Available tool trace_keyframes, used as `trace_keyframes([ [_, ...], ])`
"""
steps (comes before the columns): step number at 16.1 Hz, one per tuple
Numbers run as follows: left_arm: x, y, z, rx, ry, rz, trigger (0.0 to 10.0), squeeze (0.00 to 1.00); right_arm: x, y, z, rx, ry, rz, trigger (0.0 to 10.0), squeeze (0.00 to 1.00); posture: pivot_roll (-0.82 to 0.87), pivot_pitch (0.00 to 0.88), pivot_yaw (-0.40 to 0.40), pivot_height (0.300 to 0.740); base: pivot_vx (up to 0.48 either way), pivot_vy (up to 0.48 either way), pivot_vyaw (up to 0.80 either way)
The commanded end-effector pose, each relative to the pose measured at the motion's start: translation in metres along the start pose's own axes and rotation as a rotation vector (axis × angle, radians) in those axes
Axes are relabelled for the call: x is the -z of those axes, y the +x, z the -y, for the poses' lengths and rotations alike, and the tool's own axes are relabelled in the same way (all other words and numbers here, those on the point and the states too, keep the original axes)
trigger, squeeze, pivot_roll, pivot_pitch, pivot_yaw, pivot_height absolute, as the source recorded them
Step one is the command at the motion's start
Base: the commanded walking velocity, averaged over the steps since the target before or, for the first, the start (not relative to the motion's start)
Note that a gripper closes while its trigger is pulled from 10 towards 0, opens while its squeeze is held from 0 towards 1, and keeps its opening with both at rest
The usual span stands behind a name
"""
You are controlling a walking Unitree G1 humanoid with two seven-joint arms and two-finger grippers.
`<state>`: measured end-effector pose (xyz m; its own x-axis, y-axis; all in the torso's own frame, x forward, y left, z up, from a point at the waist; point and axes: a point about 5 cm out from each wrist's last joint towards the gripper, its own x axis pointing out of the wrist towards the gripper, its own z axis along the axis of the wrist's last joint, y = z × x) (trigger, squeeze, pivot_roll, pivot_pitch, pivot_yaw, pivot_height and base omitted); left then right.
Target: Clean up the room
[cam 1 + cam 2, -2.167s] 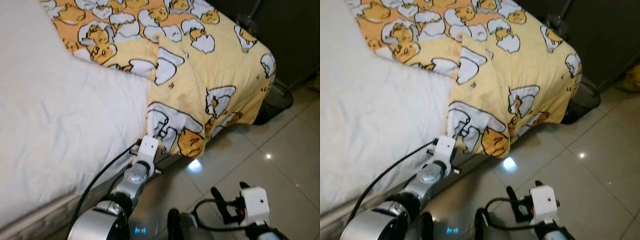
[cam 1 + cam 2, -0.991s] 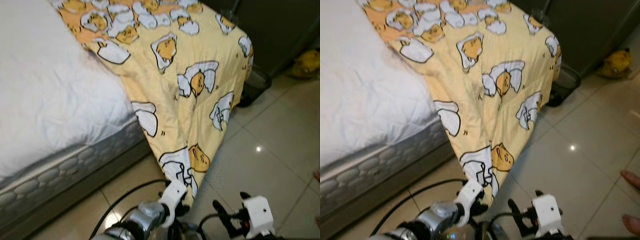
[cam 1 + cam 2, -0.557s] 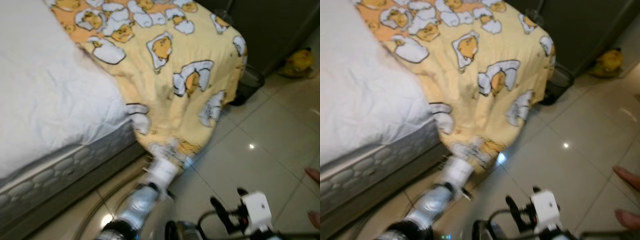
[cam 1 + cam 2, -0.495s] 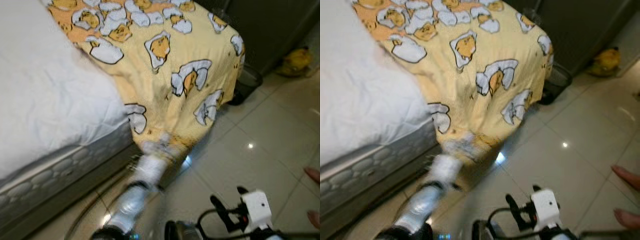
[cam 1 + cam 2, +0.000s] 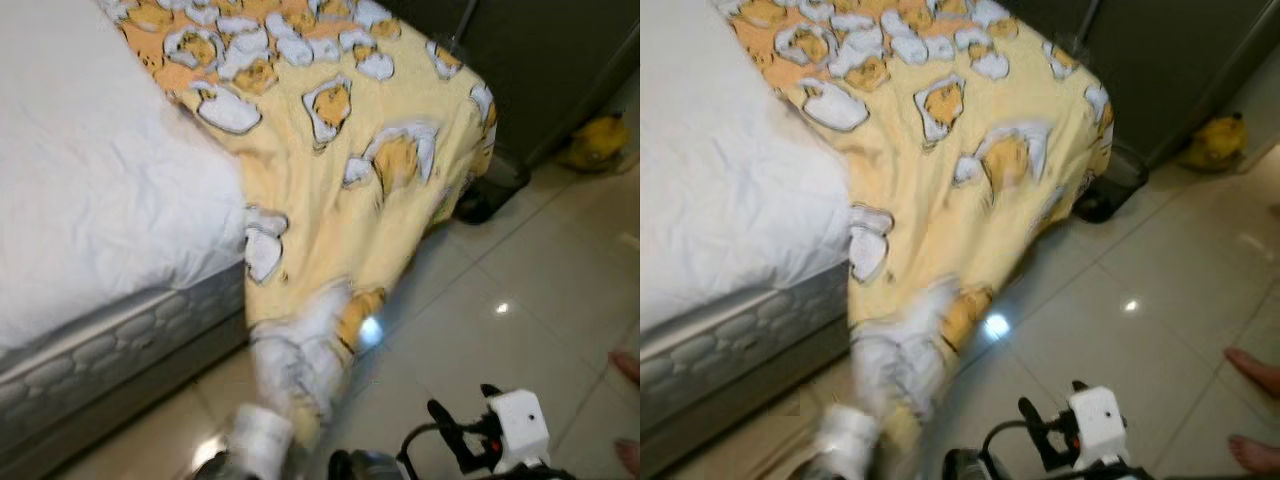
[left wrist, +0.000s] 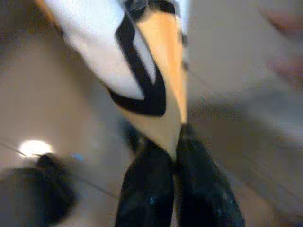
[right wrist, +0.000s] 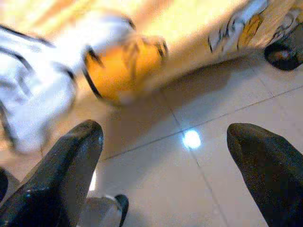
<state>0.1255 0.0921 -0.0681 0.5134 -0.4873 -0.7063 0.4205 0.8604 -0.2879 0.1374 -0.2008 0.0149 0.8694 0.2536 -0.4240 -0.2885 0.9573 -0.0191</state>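
A yellow blanket (image 5: 330,180) printed with cartoon eggs hangs off the foot of the bed above the tiled floor. My left gripper (image 6: 174,156) is shut on its lower corner (image 6: 142,71), well above the floor near the bed's side; the arm (image 5: 262,440) shows blurred at the bottom of the left eye view. My right gripper (image 7: 165,161) stands open above the floor tiles with nothing between its fingers, its white wrist (image 5: 518,430) at the lower right. The white mattress (image 5: 90,190) lies bare on the left.
A dark round bin (image 5: 490,190) stands on the floor by the bed's far corner. A yellow object (image 5: 600,140) lies against the dark wall at the right. A person's feet (image 5: 1250,370) show at the right edge. Glossy tiles (image 5: 520,290) lie to the right.
My left arm has moved mostly level, dragging the blanket corner toward me. The right gripper has moved too.
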Motion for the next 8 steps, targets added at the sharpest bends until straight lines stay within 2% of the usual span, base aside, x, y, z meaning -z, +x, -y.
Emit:
trace_keyframes([
  [1,-0.003,0.018,0.057,0.27,-0.19,-0.078,10.0,0.0,0.001,-0.001,0.005,-0.005,-0.017,-0.01,10.0,0.0,-0.07,0.11,-0.151,0.74,0.0,0.0,0.0],
  [2,-0.018,0.027,0.079,0.38,-0.248,-0.073,10.0,0.0,0.0,0.0,0.005,-0.014,-0.026,-0.012,10.0,0.0,-0.08,0.105,-0.162,0.74,0.0,0.0,0.0],
  [5,-0.024,0.042,0.1,0.454,-0.327,-0.148,10.0,0.0,0.0,0.0,0.007,-0.024,-0.041,-0.018,10.0,0.0,-0.11,0.106,-0.174,0.74,0.0,0.0,0.0],
  [6,-0.019,0.048,0.099,0.409,-0.245,-0.189,10.0,0.0,0.001,-0.002,0.009,-0.026,-0.048,-0.024,10.0,0.0,-0.11,0.108,-0.173,0.74,0.0,0.0,0.0],
  [7,-0.018,0.051,0.091,0.326,-0.123,-0.186,10.0,0.0,0.001,-0.002,0.009,-0.027,-0.05,-0.027,10.0,0.0,-0.11,0.115,-0.176,0.74,0.0,0.0,0.0],
  [8,-0.018,0.052,0.084,0.263,-0.038,-0.172,10.0,0.0,0.002,-0.003,0.009,-0.027,-0.051,-0.028,10.0,0.0,-0.12,0.116,-0.175,0.74,0.0,0.0,0.0],
])
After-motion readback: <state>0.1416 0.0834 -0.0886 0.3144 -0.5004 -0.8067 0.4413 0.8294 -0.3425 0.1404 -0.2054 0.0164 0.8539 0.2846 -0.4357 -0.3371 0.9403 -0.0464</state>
